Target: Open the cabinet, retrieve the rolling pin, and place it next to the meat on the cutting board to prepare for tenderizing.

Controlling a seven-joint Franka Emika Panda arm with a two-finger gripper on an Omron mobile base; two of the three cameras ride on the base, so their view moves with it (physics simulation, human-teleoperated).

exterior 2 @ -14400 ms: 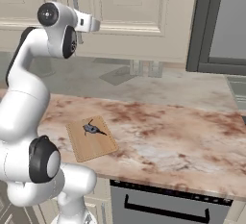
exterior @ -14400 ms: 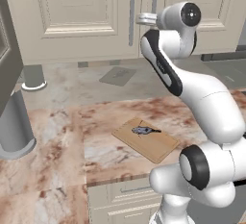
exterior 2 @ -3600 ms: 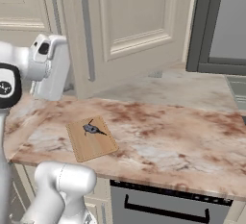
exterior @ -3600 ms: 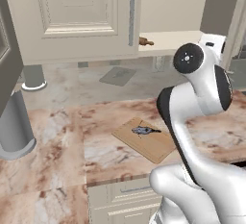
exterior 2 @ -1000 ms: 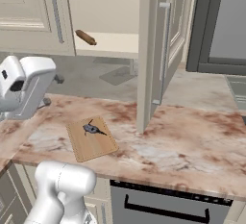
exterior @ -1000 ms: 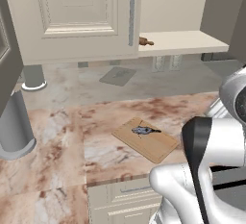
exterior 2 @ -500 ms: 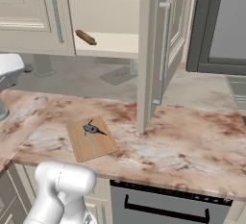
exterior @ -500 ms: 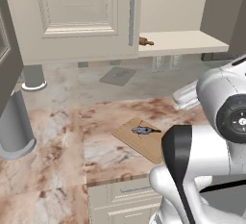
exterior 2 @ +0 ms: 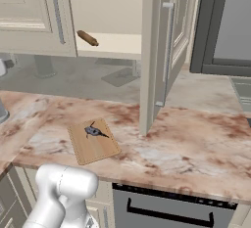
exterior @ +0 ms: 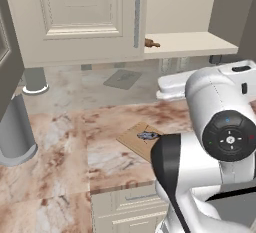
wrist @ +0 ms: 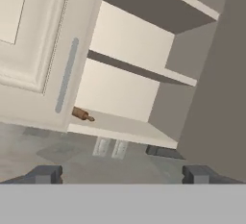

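**Now: cabinet open, rolling pin on its shelf, tool empty**

Leftmost in the right base view, the cabinet [exterior 2: 158, 51] has its left door shut, its grey bar handle running down the panel. Just right of that door's edge, the rolling pin [exterior 2: 87, 38] lies on the pale bottom shelf, one end hidden behind the shut door. In the left base view only a short brown stub of it [exterior: 151, 43] pokes out past the door edge. Further right, the other door stands swung out over the worktop [exterior 2: 196, 148], edge-on to the right base camera.

Below and in front, the cutting board [exterior 2: 93, 140] lies flat on the marbled worktop near its front edge. The meat [exterior 2: 94, 132] sits on the far half of the board, its dark thin end pointing right. The board's grey reflection shows in the shiny wall behind, under the open shelf.

From the hand camera, the tool [wrist: 122, 174] has its two dark fingertips [wrist: 45, 174] wide apart with nothing between them. It faces the open cabinet from well back, and the rolling pin [wrist: 82, 115] shows small at the left end of the lowest shelf.
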